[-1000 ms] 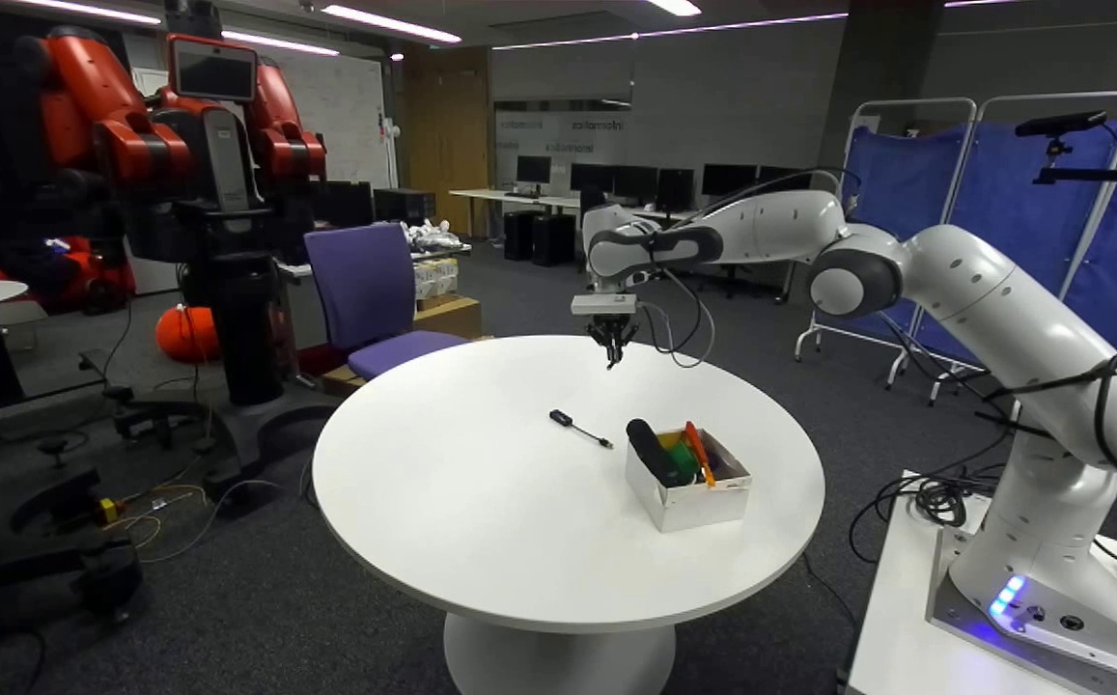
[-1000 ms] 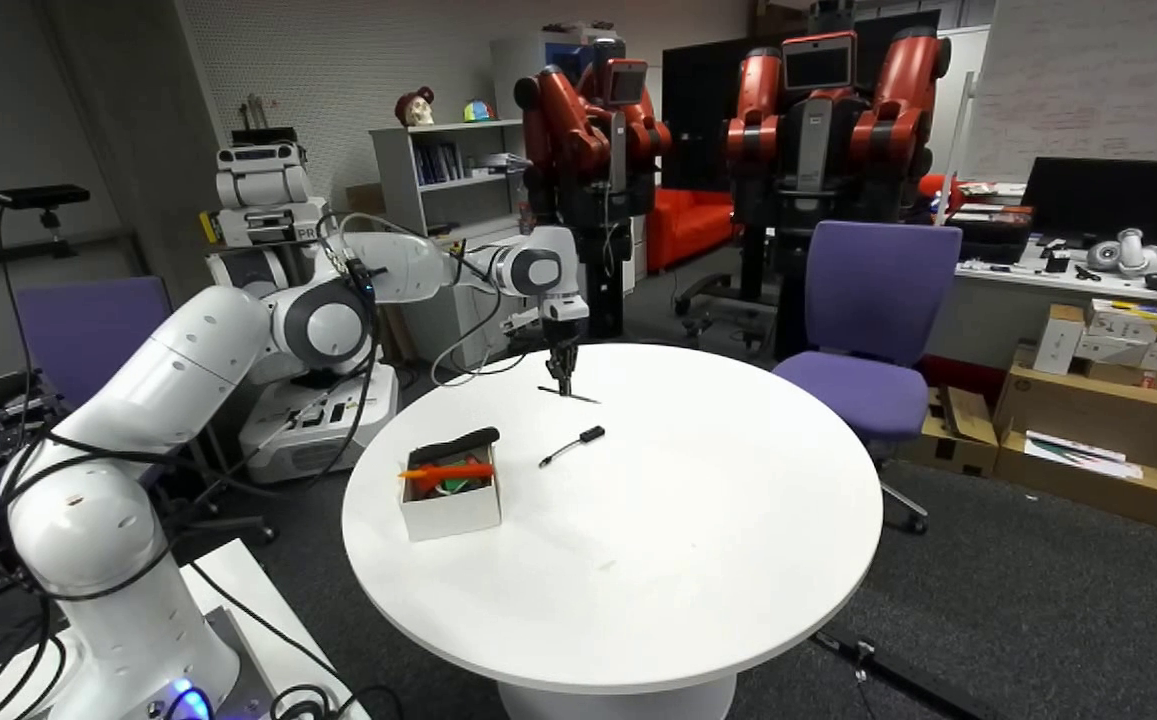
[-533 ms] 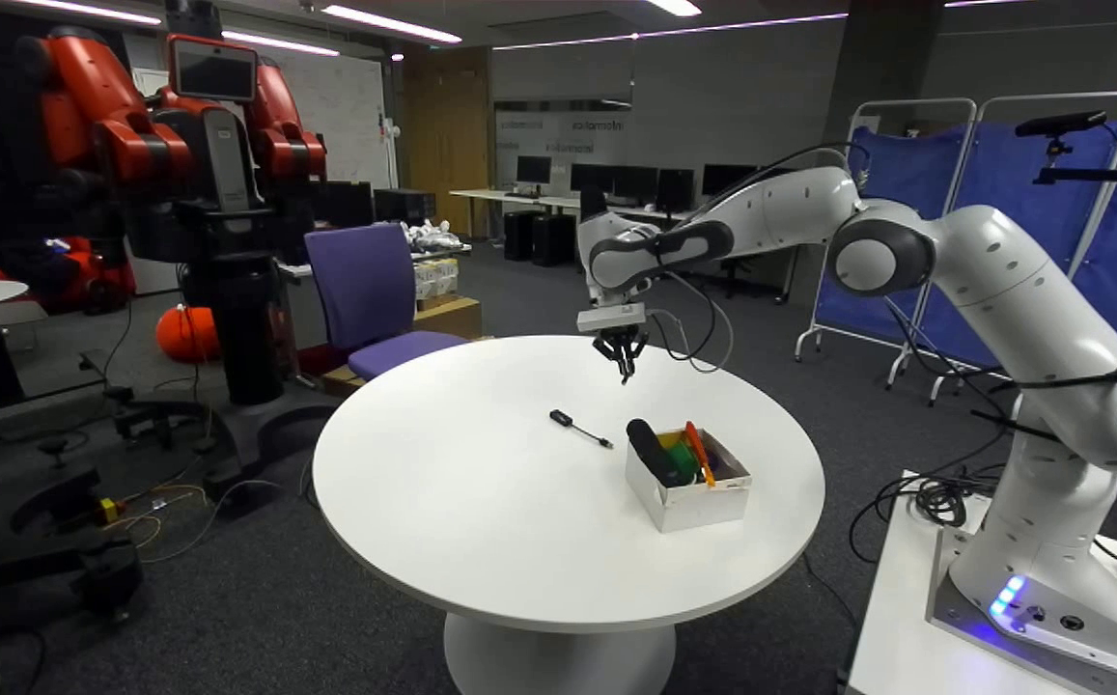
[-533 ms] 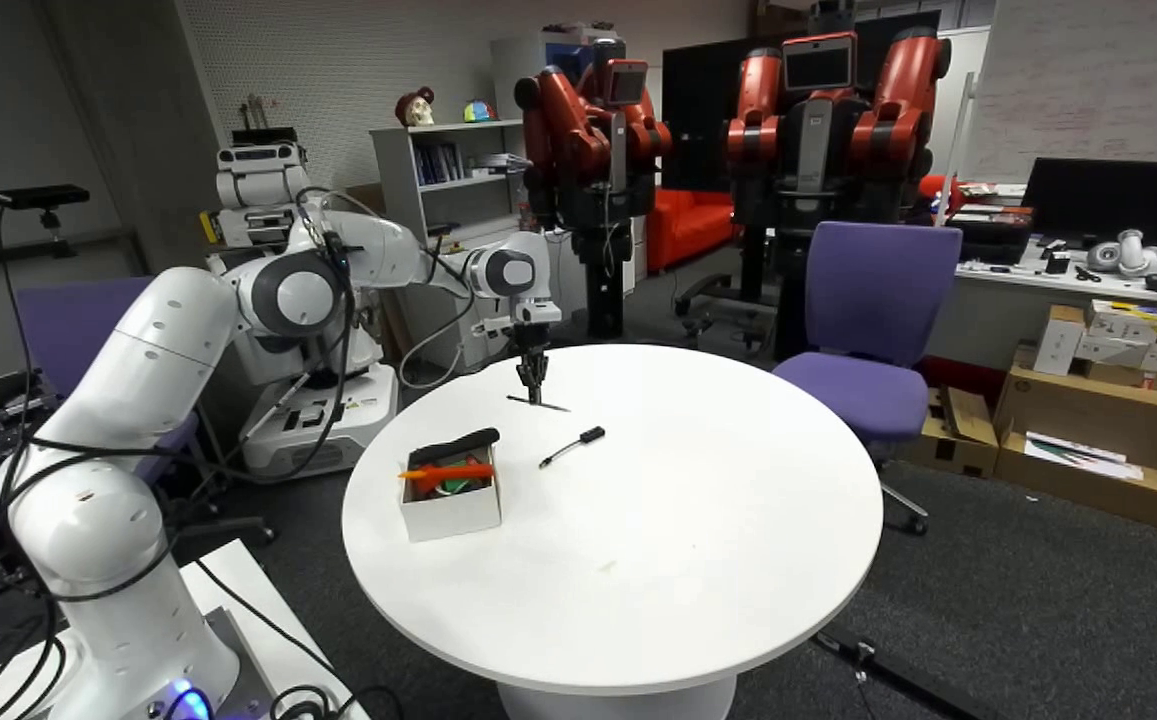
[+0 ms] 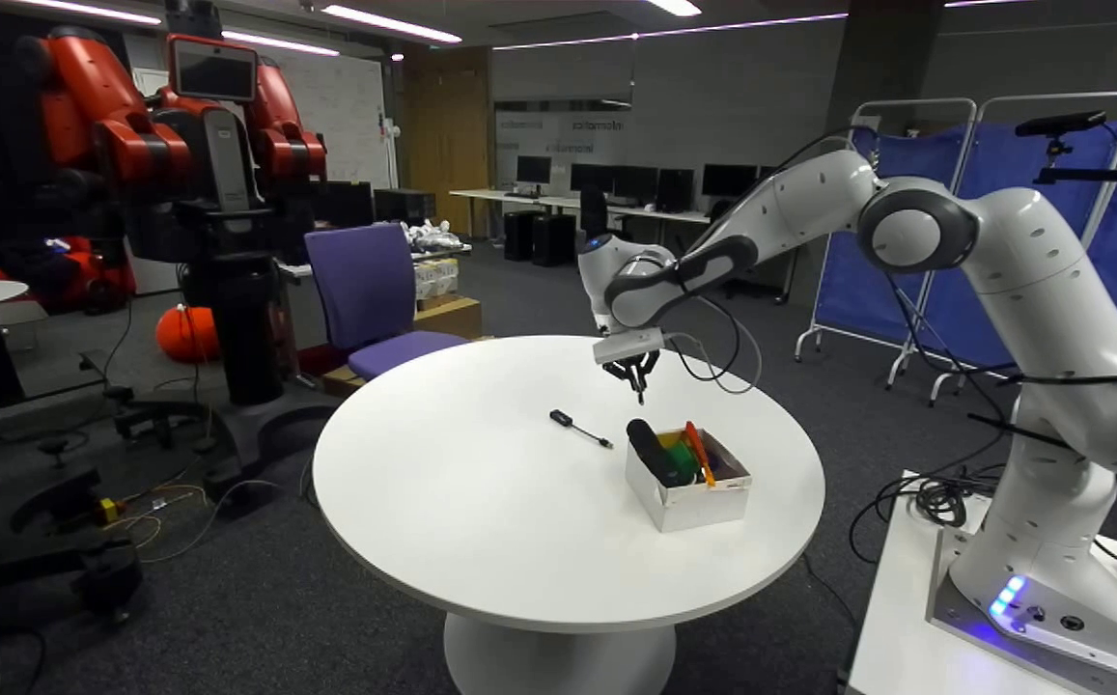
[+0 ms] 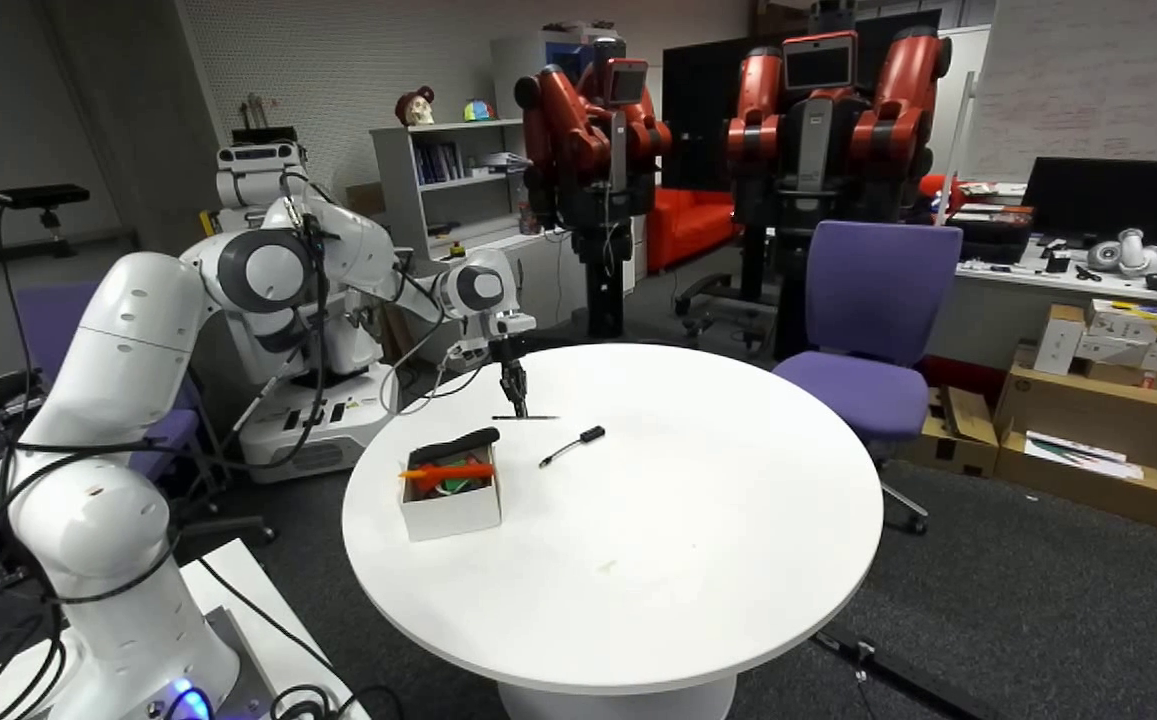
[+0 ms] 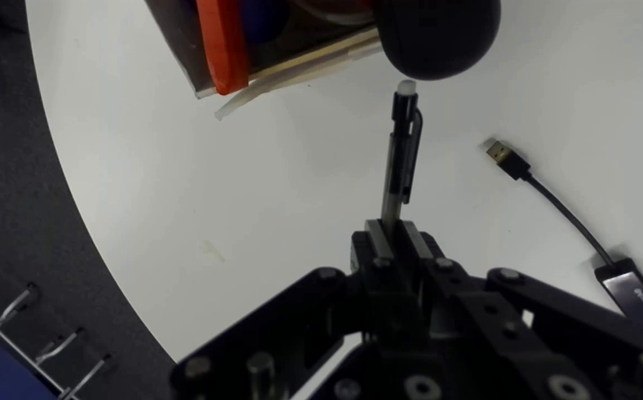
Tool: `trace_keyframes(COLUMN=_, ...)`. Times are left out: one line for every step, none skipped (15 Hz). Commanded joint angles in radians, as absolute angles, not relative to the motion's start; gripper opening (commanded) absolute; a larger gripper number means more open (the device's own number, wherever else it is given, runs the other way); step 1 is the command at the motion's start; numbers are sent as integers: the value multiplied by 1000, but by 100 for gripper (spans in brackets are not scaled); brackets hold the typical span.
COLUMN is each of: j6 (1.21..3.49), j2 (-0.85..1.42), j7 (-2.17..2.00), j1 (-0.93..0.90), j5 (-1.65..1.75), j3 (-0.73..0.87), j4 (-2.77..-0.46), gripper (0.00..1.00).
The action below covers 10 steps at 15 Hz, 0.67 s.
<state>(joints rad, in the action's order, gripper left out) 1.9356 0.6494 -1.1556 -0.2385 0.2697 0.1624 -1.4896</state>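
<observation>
"Wrist view: what do we have closest?"

"Our black two-fingered gripper (image 7: 394,229), closed almost fully, pinching a slim clear-and-black plastic pen (image 7: 395,166). Its white-tipped clip end juts out ahead."

"So which step are we in?"

"Pick-up looks done to us: the pen seems clear of the round white table (image 6: 658,560), so we judge this a mid-air hold, setting down not yet done."

"And just beyond?"

"A white, open-topped cardboard box (image 6: 453,515), with a long rounded black thing (image 7: 438,33) poking past its edge and a long orange-red plastic thing (image 7: 224,50) beside that. Off to one side, a black plastic USB adapter (image 7: 635,294) with a short cable lies on the table."

"What does our next move call for?"

"A firm grip and clearance from that black end, we think; how wide the gap is, we cannot tell."

"Farther off?"

"We see a purple fabric office chair (image 6: 878,290), then a red two-armed robot (image 6: 814,140) behind."
</observation>
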Motion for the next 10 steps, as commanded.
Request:
trace_keyframes(j6=2064, j2=507, j7=-1171, j1=-265, j5=358, j3=140, j4=-1730, gripper=2)
trace_keyframes(j6=2099, j2=485, j7=-1182, j1=-271, j5=374, j3=133, j4=-1774, gripper=2)
trace_keyframes(j6=2134, j2=457, j7=-1195, j1=-275, j5=383, j3=126, j4=-1820, gripper=2)
trace_keyframes(j6=2173, j2=425, j7=-1197, j1=-272, j5=383, j3=115, j4=-1866, gripper=2)
trace_keyframes(j6=2211, j2=392, j7=-1195, j1=-267, j5=374, j3=104, j4=-1912, gripper=2)
trace_keyframes(j6=2250, j2=356, j7=-1189, j1=-261, j5=361, j3=92, j4=-1959, gripper=2)
trace_keyframes(j6=2284, j2=322, j7=-1181, j1=-256, j5=352, j3=80, j4=-2005, gripper=2)
trace_keyframes(j6=2315, j2=285, j7=-1177, j1=-253, j5=347, j3=72, j4=-2052, gripper=2)
trace_keyframes(j6=2345, j2=247, j7=-1181, j1=-252, j5=349, j3=66, j4=-2100, gripper=2)
trace_keyframes(j6=2364, j2=205, j7=-1180, j1=-251, j5=348, j3=59, j4=-2149, gripper=2)
